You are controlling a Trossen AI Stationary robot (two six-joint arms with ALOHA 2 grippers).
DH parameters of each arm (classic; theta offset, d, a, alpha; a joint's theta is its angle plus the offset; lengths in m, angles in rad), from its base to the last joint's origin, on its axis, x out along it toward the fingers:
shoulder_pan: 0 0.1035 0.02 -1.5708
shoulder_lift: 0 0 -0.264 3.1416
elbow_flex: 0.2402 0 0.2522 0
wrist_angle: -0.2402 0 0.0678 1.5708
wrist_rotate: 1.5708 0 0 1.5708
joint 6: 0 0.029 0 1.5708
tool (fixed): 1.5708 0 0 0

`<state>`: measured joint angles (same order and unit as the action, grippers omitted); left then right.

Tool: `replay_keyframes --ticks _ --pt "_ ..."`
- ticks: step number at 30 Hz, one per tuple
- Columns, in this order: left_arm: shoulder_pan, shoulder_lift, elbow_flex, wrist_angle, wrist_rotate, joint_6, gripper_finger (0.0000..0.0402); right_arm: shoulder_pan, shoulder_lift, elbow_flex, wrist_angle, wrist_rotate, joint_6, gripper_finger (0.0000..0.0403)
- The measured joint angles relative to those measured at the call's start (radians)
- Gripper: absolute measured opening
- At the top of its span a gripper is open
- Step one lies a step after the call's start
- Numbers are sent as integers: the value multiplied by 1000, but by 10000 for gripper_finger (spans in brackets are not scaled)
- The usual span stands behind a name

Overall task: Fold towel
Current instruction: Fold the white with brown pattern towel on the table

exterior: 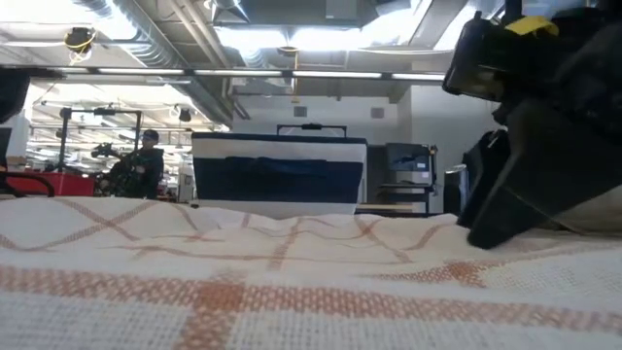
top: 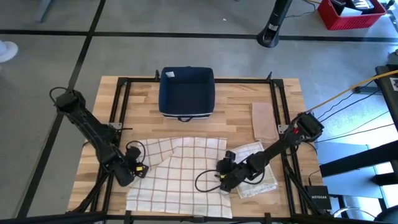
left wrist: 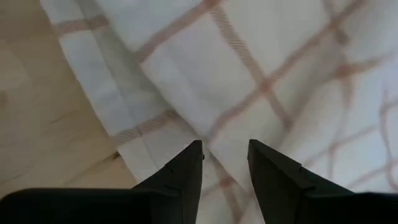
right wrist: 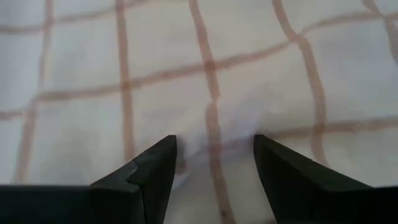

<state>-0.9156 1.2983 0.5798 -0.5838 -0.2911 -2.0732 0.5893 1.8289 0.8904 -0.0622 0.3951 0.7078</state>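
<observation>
A white towel with red-brown checks [top: 180, 177] lies spread, a little rumpled, at the table's near middle. It fills the foreground in the low view [exterior: 292, 282]. My left gripper [top: 134, 169] stands open at the towel's left edge, pointing steeply down. In its wrist view its fingers [left wrist: 225, 152] hover over a folded-over flap beside bare wood. My right gripper [top: 222, 175] stands open at the towel's right side, fingers [right wrist: 214, 149] over the checked cloth. Whether either one's fingertips touch the cloth, I cannot tell.
A navy fabric bin [top: 186, 92] stands at the far middle of the wooden table [top: 143, 106]. A second, folded checked towel [top: 260, 171] lies under my right arm. A brown flat piece [top: 264, 120] lies at the right. A black frame runs around the tabletop.
</observation>
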Motion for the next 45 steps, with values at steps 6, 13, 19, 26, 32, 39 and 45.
replay_keyframes --ticks 6,13,19,26,32,39,45 --pt "0 9 -6 2 7 -25 120 0 12 -25 63 12 -6 218" --pt "0 28 -6 3 -12 -13 120 0 34 -24 91 28 -32 218" --pt "0 31 -5 -7 -31 16 120 0 50 -23 127 26 -43 218" --pt "0 36 -5 -13 -61 64 79 0 50 -23 125 24 -59 218" --pt "-1 47 -5 -20 -57 119 6 0 51 -23 124 23 -59 218" --pt "0 13 94 -252 45 114 2 0 51 -23 122 21 -59 218" --pt "5 -3 205 -541 145 114 2 0 52 -23 120 20 -59 218"
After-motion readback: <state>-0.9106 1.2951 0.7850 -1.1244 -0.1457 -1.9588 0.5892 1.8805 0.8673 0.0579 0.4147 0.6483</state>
